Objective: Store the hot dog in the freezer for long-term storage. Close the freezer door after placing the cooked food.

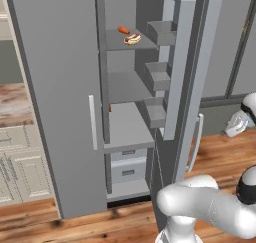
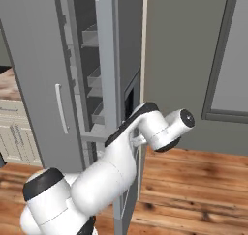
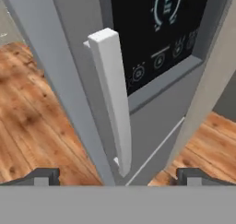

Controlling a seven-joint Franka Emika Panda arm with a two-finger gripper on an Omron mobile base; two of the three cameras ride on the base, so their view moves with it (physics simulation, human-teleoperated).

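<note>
Wood floor; tool seemingly facing handle

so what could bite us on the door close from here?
1. The end effector is open with the handle still ahead of its tips, not clamped; it might slip off when pushing.
2. The freezer door stands wide open, so the swing is long.
3. The hot dog lies near the shelf's front edge, close to the door bins' path.

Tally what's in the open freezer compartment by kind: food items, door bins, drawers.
Food items: 3, the hot dog and a small reddish-orange item beside it on the top shelf, plus a small orange item partly visible on a lower shelf.
Door bins: 3, on the inside of the freezer door.
Drawers: 2, at the bottom.
Total: 8
</note>
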